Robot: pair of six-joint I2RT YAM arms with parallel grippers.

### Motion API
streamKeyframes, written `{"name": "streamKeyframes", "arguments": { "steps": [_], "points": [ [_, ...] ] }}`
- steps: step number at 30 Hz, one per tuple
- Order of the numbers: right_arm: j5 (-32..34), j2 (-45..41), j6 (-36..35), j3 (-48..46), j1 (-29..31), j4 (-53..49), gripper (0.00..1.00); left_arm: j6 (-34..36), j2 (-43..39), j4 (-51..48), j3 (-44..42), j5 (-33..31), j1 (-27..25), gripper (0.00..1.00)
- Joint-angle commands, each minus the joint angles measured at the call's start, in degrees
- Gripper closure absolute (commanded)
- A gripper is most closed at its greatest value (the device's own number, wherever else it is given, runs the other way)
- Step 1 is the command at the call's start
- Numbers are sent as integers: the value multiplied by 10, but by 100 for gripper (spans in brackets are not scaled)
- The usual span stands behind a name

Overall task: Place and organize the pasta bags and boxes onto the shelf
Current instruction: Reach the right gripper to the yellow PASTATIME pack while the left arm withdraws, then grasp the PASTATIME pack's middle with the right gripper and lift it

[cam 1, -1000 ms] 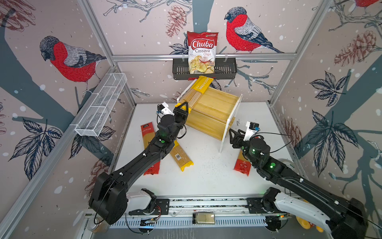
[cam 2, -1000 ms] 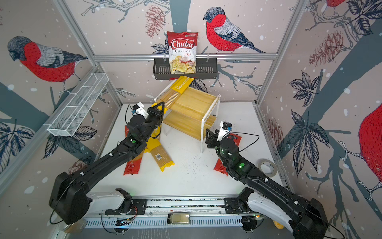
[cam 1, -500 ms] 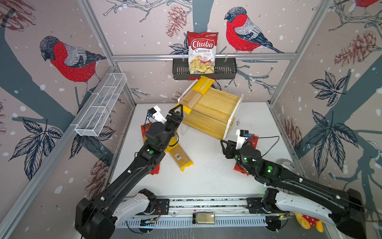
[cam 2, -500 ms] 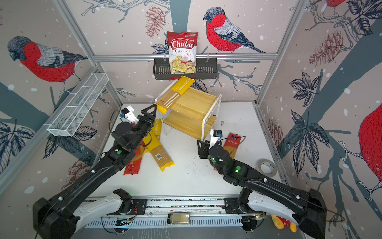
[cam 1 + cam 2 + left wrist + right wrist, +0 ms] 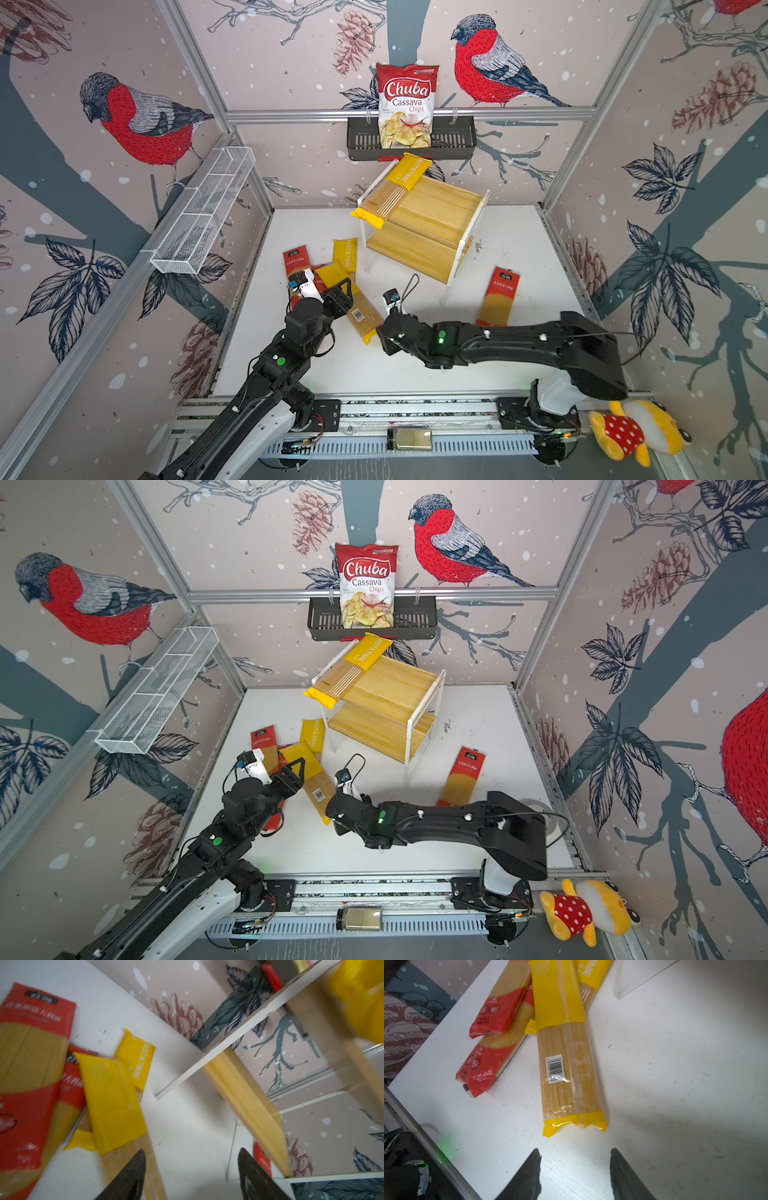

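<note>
One yellow PASTATIME bag lies on the top board of the shelf. One end sticks out over the edge. The other five packs are down on the white counter. A yellow barcode bag lies across a second yellow bag, next to two red packs that overlap. A third red pack lies alone on the other side of the shelf.

The left gripper has its fingers apart with nothing between them, above the pile. The right gripper is apart and empty too, pointing at the near end of the barcode bag.

The packs look light. The long spaghetti should keep them stiff, but it would snap if bent. The plastic is shiny and probably slippery. A good hold is across the middle, the narrow way, so the pack does not tip.

The counter is flat and smooth, with small marks. Bird wallpaper walls stand close around it. A Chuba chips bag sits in a black basket just above the shelf, so a high lift could bump it.
</note>
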Motion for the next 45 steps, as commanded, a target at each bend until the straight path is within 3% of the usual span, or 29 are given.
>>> {"name": "streamKeyframes", "arguments": {
  "steps": [1, 8, 14, 26, 33, 37, 45],
  "points": [
    [9, 57, -30, 56, 1, -25, 43, -15, -24, -23, -27, -8, 10, 31],
    [131, 186, -85, 202, 40, -98, 25, 41, -29, -126, 31, -15, 138, 26],
    [188, 270, -123, 290, 38, -122, 18, 75, 27, -117, 88, 10, 236, 23],
    [310, 409, -194, 432, 28, -198, 14, 82, 53, -86, 133, 32, 280, 22],
    [362, 484, -222, 503, 14, -233, 20, 72, 56, -79, 136, 45, 281, 22],
    [372, 486, -232, 499, 10, -226, 28, 69, 57, -76, 141, 48, 281, 23],
    [396, 432, -248, 440, 12, -176, 60, 52, 54, -67, 157, 59, 282, 24]
  ]
}}
